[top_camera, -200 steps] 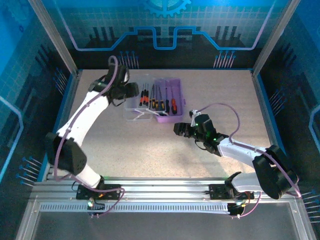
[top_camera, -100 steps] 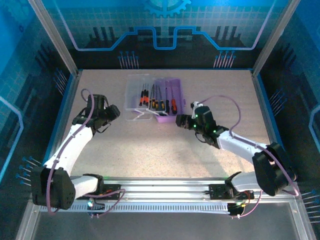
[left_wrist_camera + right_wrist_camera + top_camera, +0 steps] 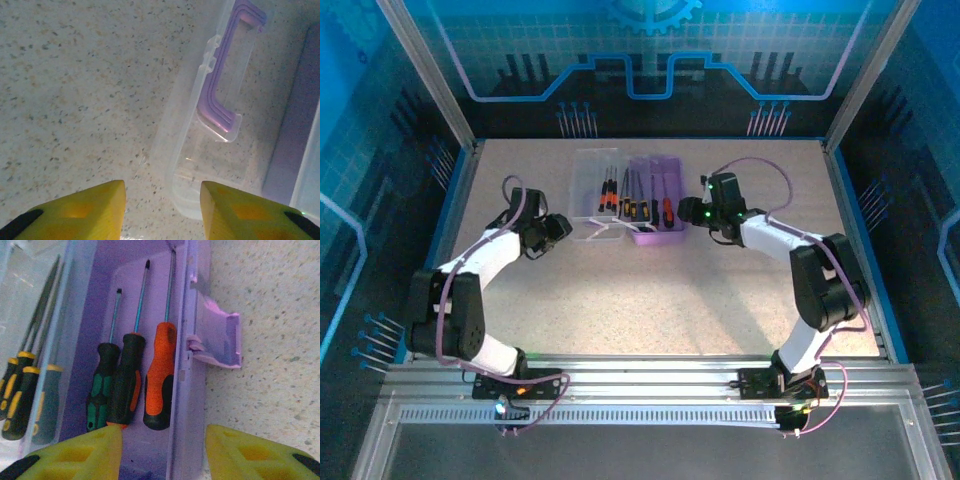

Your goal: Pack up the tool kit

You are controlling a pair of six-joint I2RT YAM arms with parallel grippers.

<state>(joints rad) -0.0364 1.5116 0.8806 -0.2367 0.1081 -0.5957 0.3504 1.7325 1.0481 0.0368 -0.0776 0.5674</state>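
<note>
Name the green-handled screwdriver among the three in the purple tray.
The leftmost screwdriver in the right wrist view; the middle one is black, the right one orange.

Top camera overhead, looking down; wrist cameras close, downward; all share case (image 3: 672, 172).

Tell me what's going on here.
A tool kit is being packed. The purple case lies open with screwdrivers inside, its clear lid spread out to the left. The left gripper hovers open near the lid; the right gripper, also open, is at the case's right wall. Nothing is held.
</note>
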